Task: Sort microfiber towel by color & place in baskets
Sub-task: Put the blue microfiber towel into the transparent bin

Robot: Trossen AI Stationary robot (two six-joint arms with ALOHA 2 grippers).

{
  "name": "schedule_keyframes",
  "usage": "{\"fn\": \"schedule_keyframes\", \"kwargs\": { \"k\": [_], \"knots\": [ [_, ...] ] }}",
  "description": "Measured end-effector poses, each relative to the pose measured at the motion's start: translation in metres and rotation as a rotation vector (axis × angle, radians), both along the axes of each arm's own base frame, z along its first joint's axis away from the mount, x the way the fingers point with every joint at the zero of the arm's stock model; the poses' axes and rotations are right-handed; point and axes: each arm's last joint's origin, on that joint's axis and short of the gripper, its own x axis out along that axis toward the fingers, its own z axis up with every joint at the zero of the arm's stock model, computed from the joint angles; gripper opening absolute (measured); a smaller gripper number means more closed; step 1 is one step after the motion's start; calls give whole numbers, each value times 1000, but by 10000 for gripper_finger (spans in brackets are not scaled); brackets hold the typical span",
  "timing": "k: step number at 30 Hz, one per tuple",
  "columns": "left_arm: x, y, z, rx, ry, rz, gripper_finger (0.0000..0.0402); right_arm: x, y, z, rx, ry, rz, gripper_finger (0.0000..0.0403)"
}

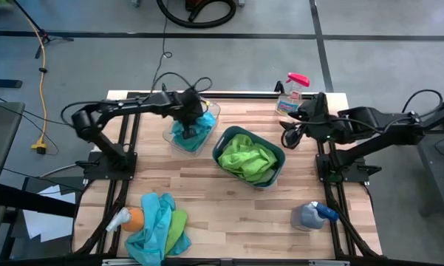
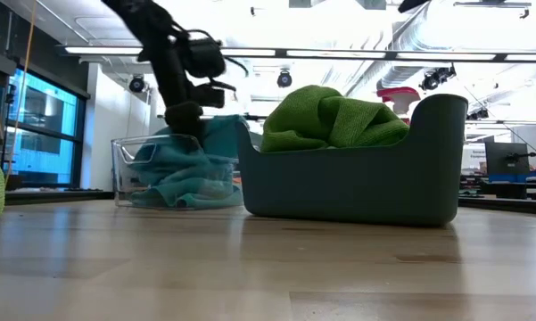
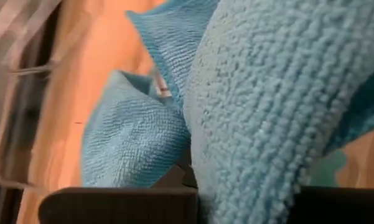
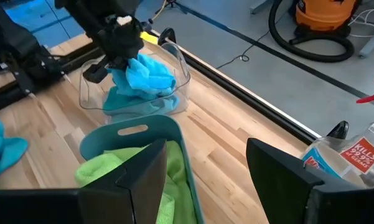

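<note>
My left gripper (image 1: 186, 117) is above the clear basket (image 1: 214, 112) at the table's far middle, shut on a turquoise towel (image 4: 148, 73). More turquoise towel (image 4: 127, 102) lies in that basket. The dark teal basket (image 1: 229, 134) beside it holds lime green towels (image 1: 245, 157). A loose pile of turquoise (image 1: 156, 225) and green (image 1: 179, 230) towels lies at the near left. My right gripper (image 1: 287, 137) is open and empty at the far right, beside the dark basket. My left gripper pinches a bunched fold of the turquoise towel (image 3: 193, 155) between its two fingers, which come from above and point down. The towel hangs bunched below the fingers (image 4: 112, 59), inside the clear basket's walls. Its lower part rests on the turquoise towel lying there.
A spray bottle with a pink top (image 1: 292, 90) stands at the far right edge, close to my right gripper. A blue-topped spray bottle (image 1: 314, 214) lies at the near right. Another bottle and an orange thing (image 1: 131, 218) lie by the towel pile. Bare wood shows in the near middle.
</note>
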Motion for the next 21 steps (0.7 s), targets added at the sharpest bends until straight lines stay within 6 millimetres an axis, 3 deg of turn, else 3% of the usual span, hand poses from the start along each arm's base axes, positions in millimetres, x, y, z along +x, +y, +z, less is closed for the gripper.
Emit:
{"fn": "schedule_keyframes", "kwargs": {
  "k": [7, 21],
  "knots": [
    [22, 7, -22, -29, 179, -151, 0, 21, 4, -12, -6, 74, 9, 218],
    [35, 9, -68, 52, 408, -512, 0, 40, 8, -27, -3, 171, 28, 218]
  ]
}}
